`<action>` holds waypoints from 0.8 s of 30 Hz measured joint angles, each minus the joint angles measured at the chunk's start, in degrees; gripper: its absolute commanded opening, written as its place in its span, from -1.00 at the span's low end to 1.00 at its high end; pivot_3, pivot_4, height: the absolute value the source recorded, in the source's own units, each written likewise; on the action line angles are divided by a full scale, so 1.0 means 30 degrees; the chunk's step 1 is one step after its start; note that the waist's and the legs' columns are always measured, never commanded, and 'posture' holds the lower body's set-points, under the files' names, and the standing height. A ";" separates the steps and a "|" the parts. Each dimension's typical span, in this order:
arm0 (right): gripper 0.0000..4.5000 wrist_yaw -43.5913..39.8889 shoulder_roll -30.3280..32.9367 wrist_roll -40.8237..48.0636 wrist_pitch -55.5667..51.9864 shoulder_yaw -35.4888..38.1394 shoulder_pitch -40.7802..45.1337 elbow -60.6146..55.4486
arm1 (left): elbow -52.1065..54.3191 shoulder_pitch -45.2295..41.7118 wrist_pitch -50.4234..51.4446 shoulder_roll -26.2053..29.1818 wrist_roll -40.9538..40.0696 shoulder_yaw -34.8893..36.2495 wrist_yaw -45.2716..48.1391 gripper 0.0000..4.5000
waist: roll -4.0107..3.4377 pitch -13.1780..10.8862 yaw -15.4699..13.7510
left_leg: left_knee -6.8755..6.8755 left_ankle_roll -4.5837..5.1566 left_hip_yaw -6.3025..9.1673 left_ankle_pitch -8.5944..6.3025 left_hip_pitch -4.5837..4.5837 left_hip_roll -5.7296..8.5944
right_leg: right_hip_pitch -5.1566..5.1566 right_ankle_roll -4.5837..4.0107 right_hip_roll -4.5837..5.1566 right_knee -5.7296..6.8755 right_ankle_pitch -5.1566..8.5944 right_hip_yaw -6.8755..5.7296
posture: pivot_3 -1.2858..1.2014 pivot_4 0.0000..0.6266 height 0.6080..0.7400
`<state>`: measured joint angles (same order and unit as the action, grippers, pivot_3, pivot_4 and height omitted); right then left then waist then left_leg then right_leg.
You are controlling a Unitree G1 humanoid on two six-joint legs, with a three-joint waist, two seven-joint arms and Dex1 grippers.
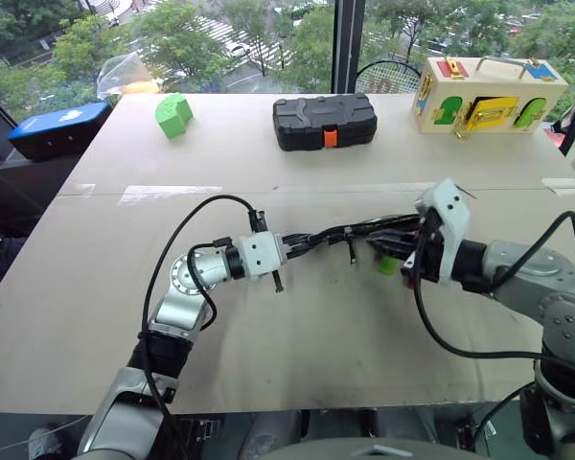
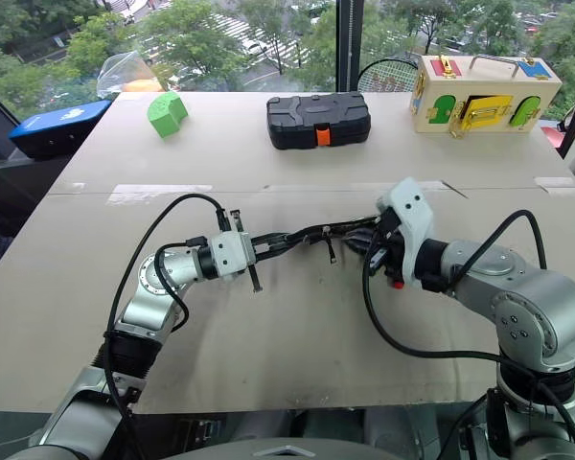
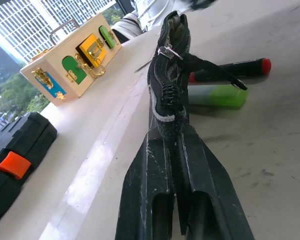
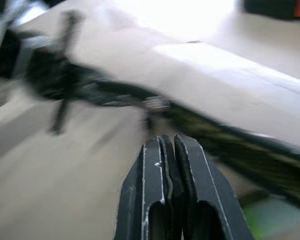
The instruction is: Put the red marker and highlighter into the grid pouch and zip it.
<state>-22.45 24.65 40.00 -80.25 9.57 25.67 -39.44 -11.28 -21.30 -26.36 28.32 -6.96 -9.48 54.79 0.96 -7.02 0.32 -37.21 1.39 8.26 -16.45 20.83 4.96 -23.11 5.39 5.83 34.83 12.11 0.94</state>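
Left end effector point(image 3: 176, 150) pinching grid pouch point(image 3: 167, 95) edge | right end effector point(image 4: 169, 150) pressed together, empty

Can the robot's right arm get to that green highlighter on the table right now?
Probably yes. The highlighter lies on the table just beside the shut right gripper, nothing between; the left gripper holds the grid pouch aside.

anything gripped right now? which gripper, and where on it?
The left gripper is shut on one end edge of the grid pouch, holding it off the table. The right gripper is shut and empty.
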 measured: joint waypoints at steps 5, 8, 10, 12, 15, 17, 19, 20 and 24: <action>-0.97 0.1005 0.0346 -0.1017 0.0109 -0.0463 0.0288 0.1587 | -0.0192 -0.0194 -0.0036 -0.0020 -0.0002 -0.0005 0.0095 -1.00 | -0.0004 -0.0002 -0.0026 | 0.0002 0.0000 0.0003 0.0000 0.0005 0.0000 | -0.0001 0.0000 0.0000 -0.0008 0.0000 -0.0003 | 0.03 -0.52 1.00; -0.97 0.0967 0.0865 -0.1345 0.0337 -0.1352 0.0301 0.2021 | -0.0197 -0.0234 -0.0036 -0.0020 -0.0001 -0.0004 0.0122 -1.00 | -0.0004 -0.0002 0.0018 | 0.0004 -0.0001 0.0004 0.0000 0.0002 -0.0001 | -0.0001 0.0000 -0.0001 -0.0007 0.0001 -0.0003 | 0.03 -0.52 1.00; -0.97 0.0923 0.1028 -0.1547 0.0658 -0.1954 0.0309 0.2357 | -0.0203 -0.0234 -0.0035 -0.0026 0.0000 -0.0003 0.0116 -1.00 | -0.0005 -0.0003 0.0050 | 0.0003 0.0000 0.0002 0.0001 0.0002 -0.0002 | 0.0000 0.0000 -0.0001 -0.0003 0.0000 -0.0002 | 0.03 -0.52 1.00; -0.97 0.0898 0.1232 -0.1827 0.0985 -0.2579 0.0412 0.2550 | -0.0203 -0.0233 -0.0034 -0.0033 0.0001 -0.0002 0.0067 -1.00 | -0.0004 -0.0002 0.0067 | 0.0000 0.0001 0.0001 0.0001 0.0002 -0.0002 | -0.0001 0.0000 -0.0001 -0.0003 0.0000 -0.0002 | 0.03 -0.52 1.00; -0.97 0.0758 0.1227 -0.1842 0.1279 -0.2855 0.0668 0.2738 | -0.0198 -0.0230 0.0037 -0.0042 0.0000 0.0004 -0.0068 -1.00 | -0.0003 -0.0002 0.0054 | 0.0001 0.0000 0.0008 0.0001 0.0004 -0.0002 | -0.0001 0.0000 -0.0002 -0.0006 0.0001 -0.0007 | 0.03 -0.52 1.00; -0.97 0.0523 0.1244 -0.1658 0.1294 -0.2821 0.0705 0.2687 | -0.0191 -0.0222 0.0132 -0.0039 -0.0003 0.0020 -0.0126 -1.00 | -0.0003 -0.0002 0.0040 | 0.0002 -0.0001 0.0009 0.0001 0.0004 -0.0002 | -0.0001 0.0000 -0.0002 -0.0007 0.0001 -0.0008 | 0.03 -0.52 1.00; -0.97 0.0469 0.1323 -0.1448 0.1252 -0.2821 0.0703 0.2620 | -0.0170 -0.0198 0.0259 -0.0039 -0.0014 0.0022 -0.0151 -1.00 | -0.0003 -0.0002 0.0038 | 0.0002 0.0000 0.0009 0.0001 0.0005 -0.0002 | -0.0001 0.0000 -0.0001 -0.0007 0.0000 -0.0007 | 0.03 -0.52 1.00; -0.97 0.0468 0.1383 -0.1380 0.1206 -0.2820 0.0701 0.2582 | -0.0162 -0.0171 0.0287 -0.0039 -0.0024 0.0022 -0.0155 -1.00 | -0.0003 -0.0002 0.0038 | 0.0002 0.0000 0.0008 0.0000 0.0005 -0.0002 | -0.0001 0.0000 -0.0001 -0.0006 0.0000 -0.0007 | 0.03 -0.52 1.00; -0.97 0.0606 0.1267 -0.1263 0.0995 -0.2662 0.0582 0.2574 | -0.0141 -0.0116 0.0356 -0.0040 -0.0032 0.0020 -0.0155 -1.00 | -0.0003 -0.0002 0.0037 | 0.0001 0.0000 0.0008 0.0000 0.0004 -0.0002 | 0.0000 0.0000 -0.0001 -0.0005 0.0000 -0.0006 | 0.03 -0.52 1.00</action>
<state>-20.63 28.45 36.21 -77.26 1.59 27.41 -31.72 -11.70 -21.64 -25.29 28.19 -7.06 -9.42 54.33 0.95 -7.03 0.43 -37.21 1.39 8.28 -16.45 20.84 4.96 -23.11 5.39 5.83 34.81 12.11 0.92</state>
